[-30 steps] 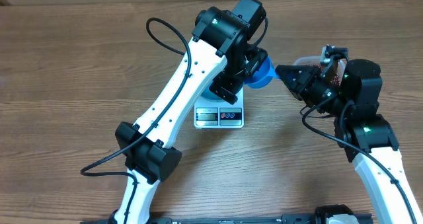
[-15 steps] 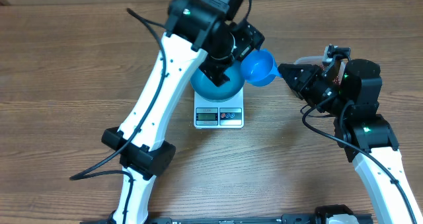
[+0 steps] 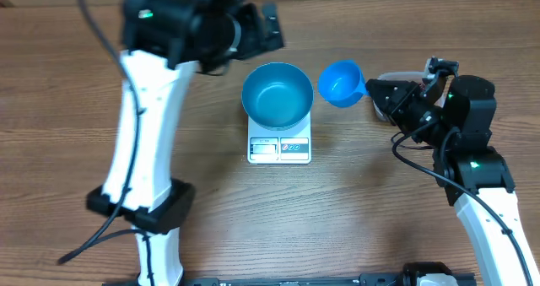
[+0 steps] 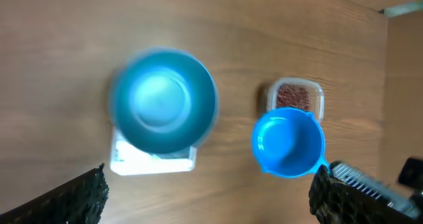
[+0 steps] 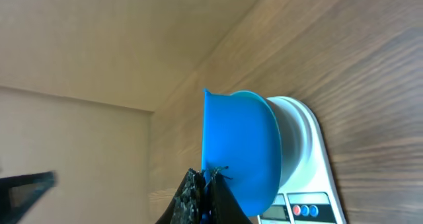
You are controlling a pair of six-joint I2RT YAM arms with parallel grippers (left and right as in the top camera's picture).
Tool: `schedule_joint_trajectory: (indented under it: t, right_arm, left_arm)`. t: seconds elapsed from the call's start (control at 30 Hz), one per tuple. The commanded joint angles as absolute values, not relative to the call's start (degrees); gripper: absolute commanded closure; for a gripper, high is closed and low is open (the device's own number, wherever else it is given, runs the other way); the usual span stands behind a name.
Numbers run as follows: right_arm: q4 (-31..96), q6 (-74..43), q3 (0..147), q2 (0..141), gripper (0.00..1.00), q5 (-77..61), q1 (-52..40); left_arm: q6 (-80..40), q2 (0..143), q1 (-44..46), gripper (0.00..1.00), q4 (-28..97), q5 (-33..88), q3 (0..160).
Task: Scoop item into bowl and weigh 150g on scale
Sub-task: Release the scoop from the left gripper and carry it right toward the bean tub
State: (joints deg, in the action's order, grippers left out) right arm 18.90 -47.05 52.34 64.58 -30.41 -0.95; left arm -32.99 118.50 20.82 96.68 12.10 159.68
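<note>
Surface: wooden table [image 3: 67,109] is carrying flat white scale [image 3: 279,148].
Bowl: deep teal bowl [image 3: 277,94] is sitting on scale.
Right gripper [image 3: 369,89]: is clamping blue plastic scoop [image 3: 341,83], right of bowl.
Left gripper [image 3: 272,26]: is hanging open.

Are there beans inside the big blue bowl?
No, the bowl on the scale shows only its bare teal inside; the beans lie in the clear tub.

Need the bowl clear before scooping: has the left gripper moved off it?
Yes: the left gripper swung toward the picture's upper left, off the bowl and scale.
</note>
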Motion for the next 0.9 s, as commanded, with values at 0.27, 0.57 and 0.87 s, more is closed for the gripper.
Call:
schedule_joint_trajectory:
  t: [0.27,0.57,0.87]
  right_arm:
    - [35.9,-37.5,69.0,64.4,0.96,-19.7,0.5]
    - [48.4,-32.7,78.4,64.4,0.96,-10.9,0.5]
    - [50.6,-32.6,78.5,64.4,0.96,-9.4,0.5]
  left_arm:
    - [-7.2,114.1,17.8,0.00,96.8,10.5,159.4]
    - [4.4,114.1,20.1,0.01,96.8,12.3,145.2]
    - [5.4,114.1,24.0,0.17,95.3,11.4,137.4]
